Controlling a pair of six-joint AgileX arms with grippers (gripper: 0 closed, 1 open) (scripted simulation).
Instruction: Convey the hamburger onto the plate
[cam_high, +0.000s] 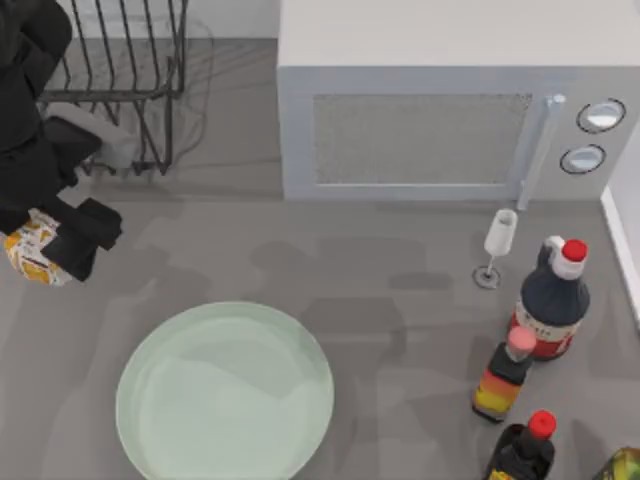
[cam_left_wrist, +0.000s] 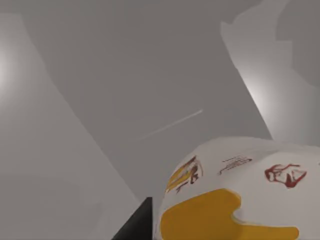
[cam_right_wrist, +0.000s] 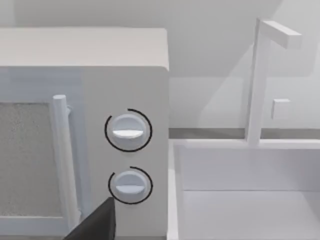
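The left gripper (cam_high: 58, 245) at the counter's (cam_high: 400, 300) left edge seems clamped on the one hamburger (cam_high: 30, 250), fingers (cam_high: 95, 228) hugging it, apart from the one plate (cam_high: 224, 392). Three bottles (cam_high: 548, 300) stand right.

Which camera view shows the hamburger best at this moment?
The left wrist view is best: the hamburger is close up, its white wrapper with yellow and dark red print plain. In the top view it sits partly hidden at the table's left edge, held by the left gripper, away from the plate.
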